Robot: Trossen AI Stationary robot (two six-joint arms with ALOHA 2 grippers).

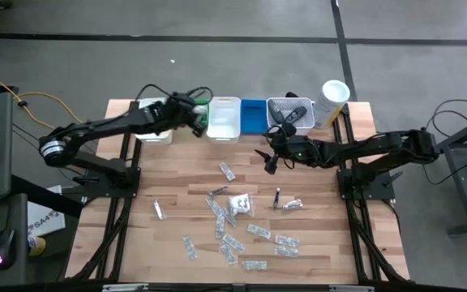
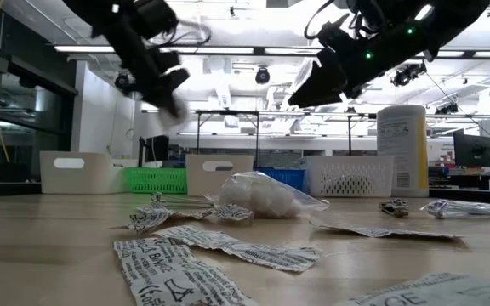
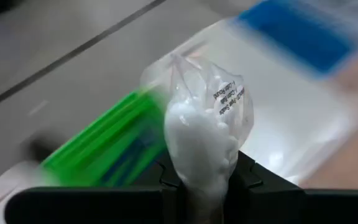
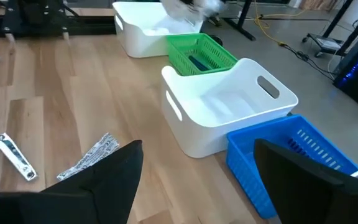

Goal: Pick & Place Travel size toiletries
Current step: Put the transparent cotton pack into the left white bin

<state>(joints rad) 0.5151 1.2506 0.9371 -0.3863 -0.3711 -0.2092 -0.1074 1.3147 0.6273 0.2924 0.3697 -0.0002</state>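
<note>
My left gripper (image 1: 196,116) (image 2: 170,100) hovers above the row of bins at the table's far edge, over the green bin (image 3: 104,146), and is shut on a clear bag of white cotton balls (image 3: 202,134). The low view shows it raised well above the bins. My right gripper (image 1: 268,160) hangs open in the air near the blue bin (image 4: 291,155), touching nothing. Several printed sachets (image 1: 233,235), a second clear bag of white balls (image 2: 262,197) and small silvery items (image 1: 292,204) lie flat on the table. My left gripper pinches the clear bag between its two fingers at the bag's narrow end (image 3: 199,180). The filled part of the bag stands out past the fingertips. The bag is lifted clear above the bins.
Along the far edge stand a white bin (image 1: 154,130), the green bin (image 1: 200,107), a second white bin (image 4: 229,106), the blue bin (image 1: 254,115), a white mesh basket (image 1: 292,113) and a tall white canister (image 1: 333,99). A silvery clipper (image 4: 11,155) lies on bare wood.
</note>
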